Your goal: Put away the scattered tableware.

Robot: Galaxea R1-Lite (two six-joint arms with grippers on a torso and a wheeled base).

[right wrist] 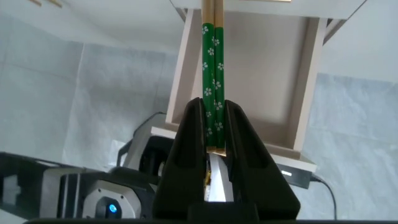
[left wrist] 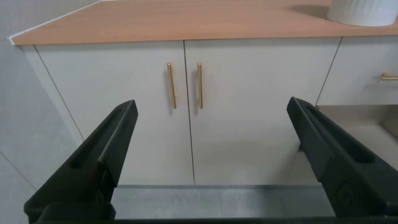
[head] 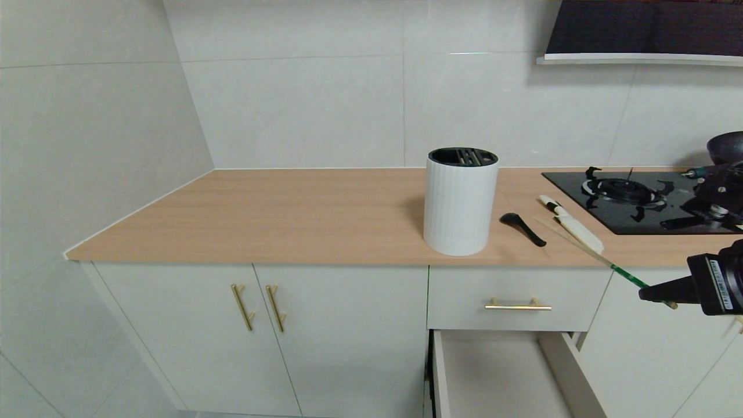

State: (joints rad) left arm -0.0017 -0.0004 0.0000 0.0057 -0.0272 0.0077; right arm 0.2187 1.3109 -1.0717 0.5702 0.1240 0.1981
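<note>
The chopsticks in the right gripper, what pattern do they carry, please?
The chopsticks are green with small white flowers; the right wrist view shows it best.

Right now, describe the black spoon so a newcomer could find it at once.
Look at the wooden counter, then the white cylinder standing on it. Just to its right, toward the stove, lies the spoon. It is short and all black, unlike the longer pale knife beside it.
</note>
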